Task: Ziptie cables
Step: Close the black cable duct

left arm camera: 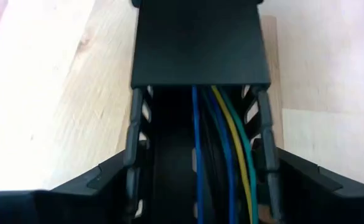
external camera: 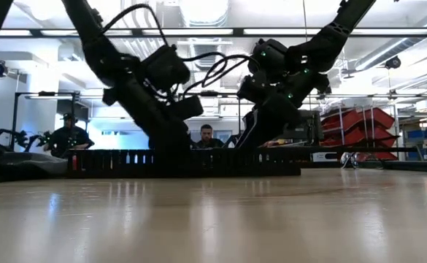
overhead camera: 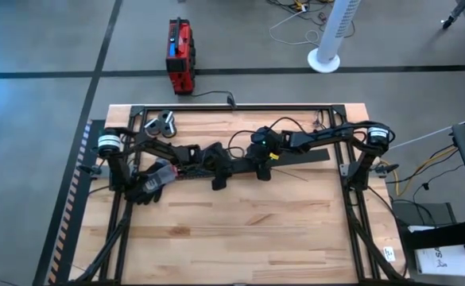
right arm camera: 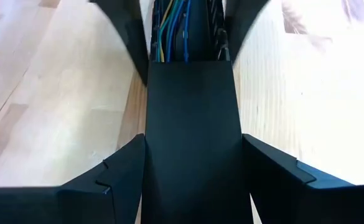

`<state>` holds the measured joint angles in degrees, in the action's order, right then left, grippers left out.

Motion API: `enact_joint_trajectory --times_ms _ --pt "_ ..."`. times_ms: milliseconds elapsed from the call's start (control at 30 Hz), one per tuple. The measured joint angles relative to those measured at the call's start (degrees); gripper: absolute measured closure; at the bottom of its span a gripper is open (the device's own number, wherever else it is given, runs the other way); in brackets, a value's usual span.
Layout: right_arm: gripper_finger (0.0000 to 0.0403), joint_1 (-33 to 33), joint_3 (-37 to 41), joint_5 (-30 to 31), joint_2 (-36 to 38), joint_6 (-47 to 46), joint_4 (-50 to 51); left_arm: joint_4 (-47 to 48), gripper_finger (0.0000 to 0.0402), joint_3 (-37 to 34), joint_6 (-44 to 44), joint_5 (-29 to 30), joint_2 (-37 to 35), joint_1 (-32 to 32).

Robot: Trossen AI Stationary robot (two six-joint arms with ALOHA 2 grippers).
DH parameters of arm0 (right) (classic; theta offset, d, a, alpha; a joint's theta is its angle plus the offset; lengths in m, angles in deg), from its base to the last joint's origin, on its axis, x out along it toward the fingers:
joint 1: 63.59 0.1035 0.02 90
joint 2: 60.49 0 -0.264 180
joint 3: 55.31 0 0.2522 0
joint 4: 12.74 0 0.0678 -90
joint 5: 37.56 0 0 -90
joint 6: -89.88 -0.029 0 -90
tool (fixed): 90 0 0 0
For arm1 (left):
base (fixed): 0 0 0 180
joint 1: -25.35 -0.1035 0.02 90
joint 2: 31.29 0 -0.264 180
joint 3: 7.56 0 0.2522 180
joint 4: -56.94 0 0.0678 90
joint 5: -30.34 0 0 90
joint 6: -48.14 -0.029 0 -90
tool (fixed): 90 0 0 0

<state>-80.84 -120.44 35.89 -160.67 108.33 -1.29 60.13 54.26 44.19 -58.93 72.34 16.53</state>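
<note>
Cables lie in duct, lid part-on at 12 o'clock. Left gripper, right gripper spread astride; we advise bunching wires before tying.

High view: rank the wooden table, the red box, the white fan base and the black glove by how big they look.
1. wooden table, by far the largest.
2. red box.
3. black glove.
4. white fan base.

Cables inside the toothed duct at mid-table, partly under its flat lid.
</note>
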Motion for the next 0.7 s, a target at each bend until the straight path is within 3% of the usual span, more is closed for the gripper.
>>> enact_joint_trajectory --times_ms 233,367,567,700 --pt "0.0185 -0.02 0.02 -0.13 0.18 1.19 1.49 -8.0 0.0135 -8.06 4.77 -0.11 1.43 -0.07" --pt "0.0185 -0.01 0.11 -0.53 0.18 1.95 1.08 -14.07 0.0173 -11.23 6.87 -0.02 3.07 -0.07" --pt "0.0185 -0.09 0.34 -3.86 0.09 2.36 -0.6 -14.95 0.0189 -11.01 6.72 0.2 3.91 -0.05" --pt "0.0185 0.08 0.34 -2.13 0.09 -0.18 -1.48 -14.18 0.0185 -9.9 6.35 0.2 3.97 -0.04"
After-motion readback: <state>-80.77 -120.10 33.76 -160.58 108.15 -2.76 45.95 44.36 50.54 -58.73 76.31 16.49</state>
